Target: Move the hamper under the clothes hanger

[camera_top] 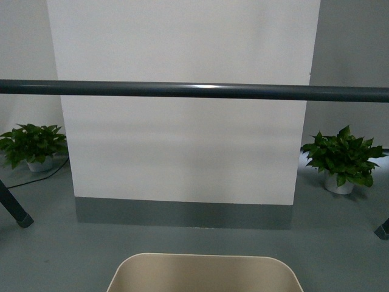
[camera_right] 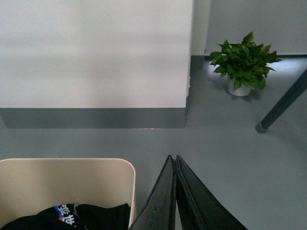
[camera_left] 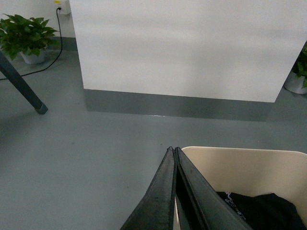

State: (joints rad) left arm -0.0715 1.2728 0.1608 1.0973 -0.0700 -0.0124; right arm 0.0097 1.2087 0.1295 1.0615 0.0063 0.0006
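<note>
The hamper (camera_top: 203,274) sat at 6 o'clock, clothing (camera_left: 261,206) inside; the clothes hanger (camera_top: 194,90) bar crossed ahead at 12, plants at 10 (camera_top: 33,146) and 2 (camera_top: 341,159)

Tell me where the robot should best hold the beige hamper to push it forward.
Probably the two short side walls of the hamper, near the rim. The left hand sits closed just outside its left wall and the right hand outside its right wall, so each comes from its own side.
</note>
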